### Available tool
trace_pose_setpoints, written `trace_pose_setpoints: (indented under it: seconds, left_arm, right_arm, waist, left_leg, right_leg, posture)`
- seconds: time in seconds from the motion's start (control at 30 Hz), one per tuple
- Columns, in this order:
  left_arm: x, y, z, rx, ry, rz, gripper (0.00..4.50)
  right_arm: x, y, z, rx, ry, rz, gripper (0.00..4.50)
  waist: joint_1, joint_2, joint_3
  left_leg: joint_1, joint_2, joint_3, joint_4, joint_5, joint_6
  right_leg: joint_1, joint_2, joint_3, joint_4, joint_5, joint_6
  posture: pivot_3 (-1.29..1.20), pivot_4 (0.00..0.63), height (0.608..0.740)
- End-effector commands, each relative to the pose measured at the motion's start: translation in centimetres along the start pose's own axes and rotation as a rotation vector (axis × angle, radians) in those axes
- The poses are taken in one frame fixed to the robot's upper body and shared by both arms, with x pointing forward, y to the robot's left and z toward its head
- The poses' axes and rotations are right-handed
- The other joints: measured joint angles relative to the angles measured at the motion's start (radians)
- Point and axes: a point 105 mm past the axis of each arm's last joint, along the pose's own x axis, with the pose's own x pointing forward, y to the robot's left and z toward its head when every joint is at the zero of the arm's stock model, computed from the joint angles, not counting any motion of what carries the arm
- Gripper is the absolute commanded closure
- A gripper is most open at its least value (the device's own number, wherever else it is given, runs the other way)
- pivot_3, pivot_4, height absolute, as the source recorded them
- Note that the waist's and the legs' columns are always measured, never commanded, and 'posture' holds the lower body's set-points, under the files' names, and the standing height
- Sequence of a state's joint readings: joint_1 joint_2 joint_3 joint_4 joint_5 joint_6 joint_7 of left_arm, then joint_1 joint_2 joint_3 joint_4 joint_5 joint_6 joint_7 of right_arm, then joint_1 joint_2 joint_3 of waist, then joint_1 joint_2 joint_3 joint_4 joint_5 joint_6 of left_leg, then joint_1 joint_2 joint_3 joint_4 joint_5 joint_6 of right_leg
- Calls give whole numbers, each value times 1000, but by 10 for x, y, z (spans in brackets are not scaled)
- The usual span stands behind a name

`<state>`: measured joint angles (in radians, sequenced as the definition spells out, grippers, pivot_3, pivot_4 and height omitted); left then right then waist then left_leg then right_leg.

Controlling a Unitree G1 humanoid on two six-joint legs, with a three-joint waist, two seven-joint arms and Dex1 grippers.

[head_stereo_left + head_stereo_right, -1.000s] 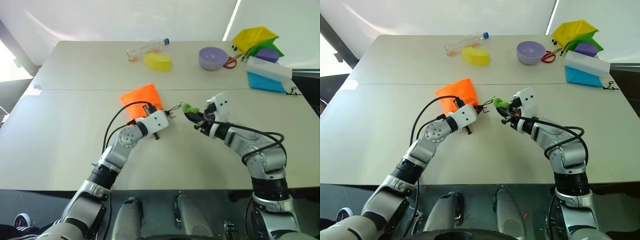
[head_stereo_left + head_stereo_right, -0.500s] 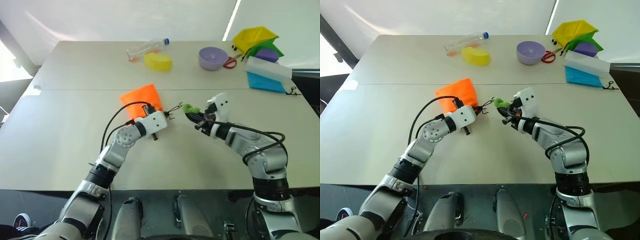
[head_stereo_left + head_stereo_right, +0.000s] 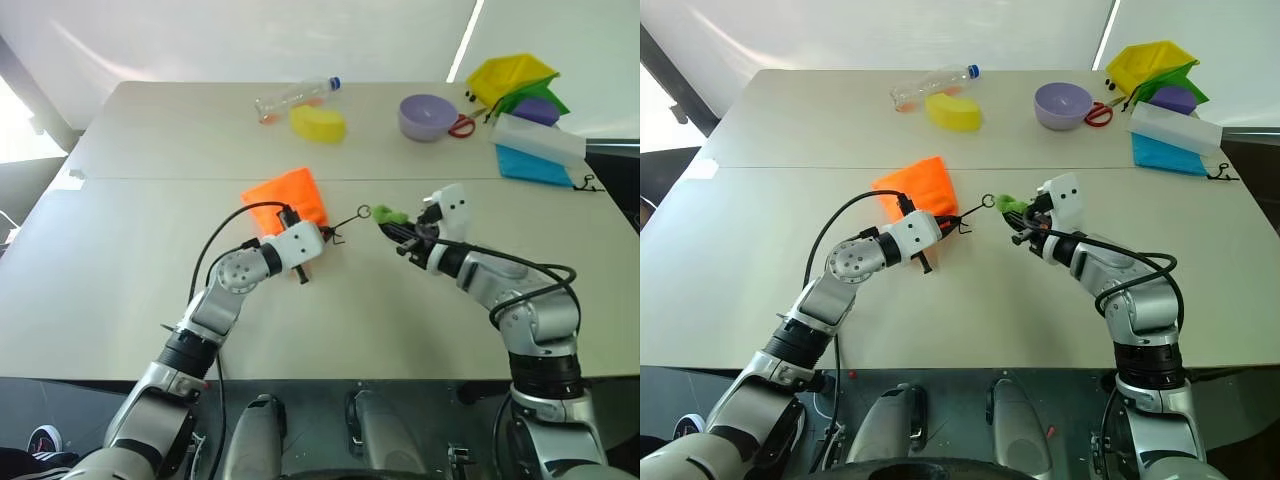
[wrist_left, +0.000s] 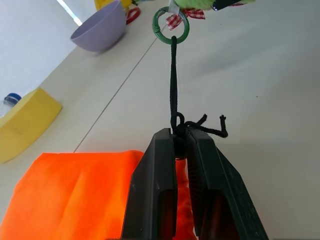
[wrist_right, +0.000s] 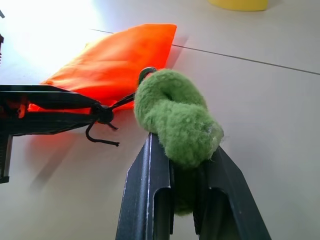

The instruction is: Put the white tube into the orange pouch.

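- The orange pouch [image 3: 287, 197] lies flat on the pale table [image 3: 120, 260], near the middle, its mouth turned toward the robot's arms.
- The left gripper [image 4: 181, 145] is pinched right at the knot of the black cord [image 4: 173, 80].
- The cord runs taut from that knot to a green ring [image 4: 171, 25], which hangs from a fluffy green pompom [image 5: 176, 117].
- The right gripper [image 5: 184, 165] is clamped on the pompom, held just above the table and apart from the left gripper.
- The white tube lies at the far right of the table, on something flat and blue; it is not inside the pouch.
- The pouch looks like thin, limp cloth: light, and likely to sag or fold unless its mouth is held by the hem.
- The cord looks thin and slippery, so the knot and the soft pompom seem the surest places to take hold.
- At the far side lie a clear bottle [image 3: 292, 97], a yellow sponge [image 3: 318, 123] and a purple bowl [image 3: 428, 116].
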<state>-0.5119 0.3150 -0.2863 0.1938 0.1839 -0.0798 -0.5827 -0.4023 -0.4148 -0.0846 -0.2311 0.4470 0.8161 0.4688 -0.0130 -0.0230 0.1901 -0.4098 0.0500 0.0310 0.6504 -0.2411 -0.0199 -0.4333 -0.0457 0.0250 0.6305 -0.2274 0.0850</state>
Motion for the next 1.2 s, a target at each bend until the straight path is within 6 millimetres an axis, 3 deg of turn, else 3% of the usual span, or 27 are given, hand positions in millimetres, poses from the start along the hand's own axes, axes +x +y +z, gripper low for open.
trace_pose_setpoints:
  seconds: [0.03, 0.17, 0.37, 0.73, 1.07, 1.2]
  left_arm:
    - [-2, 11, 9, 16, -37, 45, 4442]
    - [0, 10, 11, -66, -63, 34, 4442]
    - [2, 7, 16, -83, -82, 15, 2048]
    - [-4, 29, 8, -112, -67, 71, 2048]
    - [1, 17, 12, -116, -85, 35, 2048]
    - [-1, 22, 14, -256, -118, 20, 2048]
  right_arm:
    - [-5, -2, 20, -48, -68, -7, 4500]
    - [-5, 4, 18, -46, -64, 16, 4500]
    - [-5, 12, 17, -47, -57, 55, 4500]
    - [-9, 18, 14, -34, -42, 85, 4500]
    - [-9, 19, 22, -22, -64, 89, 4500]
    - [-10, 18, 23, -25, -62, 88, 4500]
  waist:
    - [0, 0, 0]
    - [-1, 0, 0]
    - [0, 0, 0]
    - [-1, 0, 0]
    - [-1, 0, 0]
    - [-1, 0, 0]
  left_leg:
    - [0, 0, 0, 0, 0, 0]
    - [0, 0, 0, 0, 0, 0]
    - [0, 0, 0, 0, 0, 0]
    - [0, 0, 0, 0, 0, 0]
    - [0, 0, 0, 0, 0, 0]
    - [0, 0, 0, 0, 0, 0]
  right_leg:
    - [0, 0, 0, 0, 0, 0]
    - [0, 0, 0, 0, 0, 0]
    - [0, 0, 0, 0, 0, 0]
    - [0, 0, 0, 0, 0, 0]
    - [0, 0, 0, 0, 0, 0]
    - [0, 0, 0, 0, 0, 0]
  posture:
    - [0, 150, 740]
    - [0, 150, 740]
    - [0, 150, 740]
    - [0, 150, 740]
    - [0, 150, 740]
    - [0, 150, 740]
